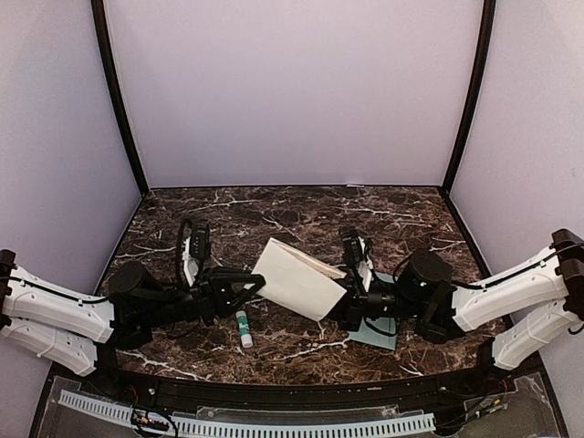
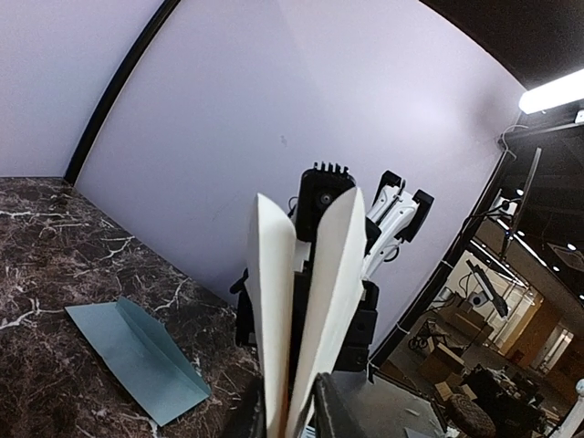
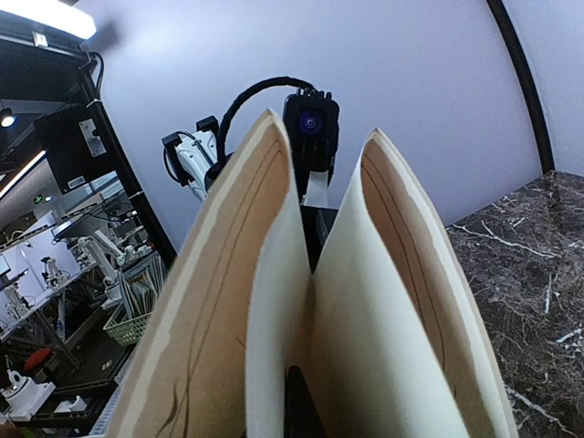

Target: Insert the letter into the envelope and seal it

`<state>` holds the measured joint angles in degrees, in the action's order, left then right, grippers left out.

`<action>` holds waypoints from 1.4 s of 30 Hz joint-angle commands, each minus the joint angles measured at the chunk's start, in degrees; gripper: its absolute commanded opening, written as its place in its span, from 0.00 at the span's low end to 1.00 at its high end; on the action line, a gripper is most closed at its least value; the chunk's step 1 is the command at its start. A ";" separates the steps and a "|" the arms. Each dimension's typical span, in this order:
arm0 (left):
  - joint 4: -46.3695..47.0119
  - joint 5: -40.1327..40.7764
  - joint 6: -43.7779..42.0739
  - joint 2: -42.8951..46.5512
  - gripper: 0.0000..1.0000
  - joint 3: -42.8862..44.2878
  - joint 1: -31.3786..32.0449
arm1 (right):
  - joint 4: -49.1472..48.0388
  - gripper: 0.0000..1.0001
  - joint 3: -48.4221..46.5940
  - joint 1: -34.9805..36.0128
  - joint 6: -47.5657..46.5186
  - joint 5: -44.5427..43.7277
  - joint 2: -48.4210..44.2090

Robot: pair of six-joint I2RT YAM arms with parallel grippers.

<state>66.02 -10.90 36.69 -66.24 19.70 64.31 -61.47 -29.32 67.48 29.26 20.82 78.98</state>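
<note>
Above the middle of the counter (image 1: 274,219), a cream envelope (image 1: 297,278) hung between the two arms, clear of the surface and tilted. The left gripper (image 1: 258,288) met its left edge; in the left wrist view its fingers (image 2: 333,411) stood narrow, one against each leaf of the envelope, holding it where the leaves came together. The right gripper (image 1: 347,294) was closed tight on the envelope's right edge, and from there the two leaves splayed apart in a V.

The pale teal folded letter lay flat on the counter near the front edge, right of the middle, partly under the right arm and apart from the envelope. A glue stick (image 1: 244,329) lay near the front edge, just below the left gripper.
</note>
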 commanded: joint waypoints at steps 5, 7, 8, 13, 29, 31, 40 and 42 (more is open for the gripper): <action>3.66 -1.05 -0.46 1.92 0.04 -1.42 0.29 | -2.08 0.00 -1.81 0.63 0.73 1.16 0.55; 3.71 -0.84 -0.54 2.15 0.00 -1.61 0.29 | -1.88 0.00 -1.79 0.55 0.72 1.06 0.35; 3.74 -0.63 -0.60 2.24 0.00 -1.76 0.29 | -1.47 0.00 -1.87 0.62 0.67 0.80 0.25; 2.55 0.17 -1.46 3.43 0.00 -1.91 0.29 | 4.24 0.17 -2.05 0.58 -1.33 -2.14 -2.28; -26.77 -0.43 -14.51 12.18 0.00 6.80 0.29 | 49.98 0.84 -4.20 0.62 -11.92 -24.70 -31.31; -29.89 -1.95 -16.07 12.14 0.00 7.99 0.29 | 53.39 0.97 -6.28 0.56 -13.12 -22.01 -31.49; -34.46 -11.87 -18.47 8.71 0.00 11.31 0.29 | 59.97 0.99 -16.59 0.61 -17.73 -7.29 -22.58; -34.82 -12.59 -18.63 7.95 0.00 11.78 0.29 | 60.05 0.99 -18.08 0.62 -18.18 -3.88 -20.80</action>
<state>32.99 -18.70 19.66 -57.23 29.19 64.42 -3.55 -43.62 67.85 13.32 9.74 55.37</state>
